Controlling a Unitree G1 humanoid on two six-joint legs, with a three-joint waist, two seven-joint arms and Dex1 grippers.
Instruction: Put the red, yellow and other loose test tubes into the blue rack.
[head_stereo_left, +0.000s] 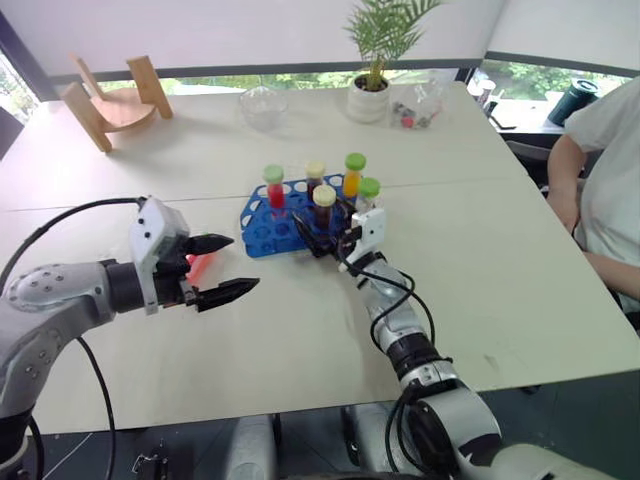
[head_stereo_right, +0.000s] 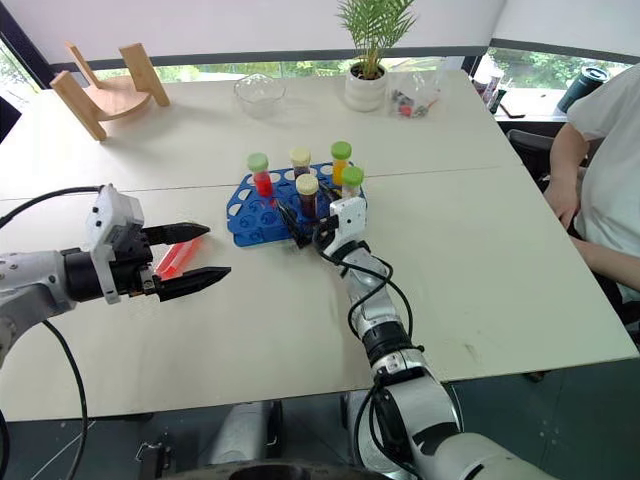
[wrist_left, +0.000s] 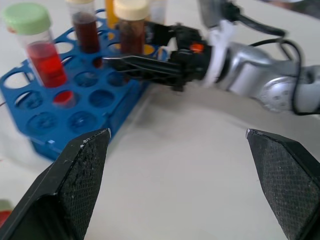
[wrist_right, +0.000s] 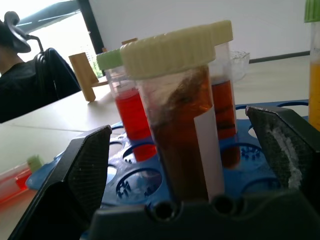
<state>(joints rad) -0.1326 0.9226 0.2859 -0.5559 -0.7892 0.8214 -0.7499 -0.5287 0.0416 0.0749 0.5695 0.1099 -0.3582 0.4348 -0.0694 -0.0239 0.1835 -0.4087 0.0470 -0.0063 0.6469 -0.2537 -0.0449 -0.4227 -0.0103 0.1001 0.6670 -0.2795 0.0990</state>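
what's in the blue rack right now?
The blue rack holds five upright tubes: a red tube, two brown tubes with cream caps, an orange tube and a green-capped tube whose contents the right gripper hides.

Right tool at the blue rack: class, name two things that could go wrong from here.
1. The open right tool straddles the brown tube standing in the blue rack; withdrawing crookedly could tip it or knock the neighbouring tubes.
2. A red tube lies on the table beside the open left tool, which might nudge it and set it rolling.
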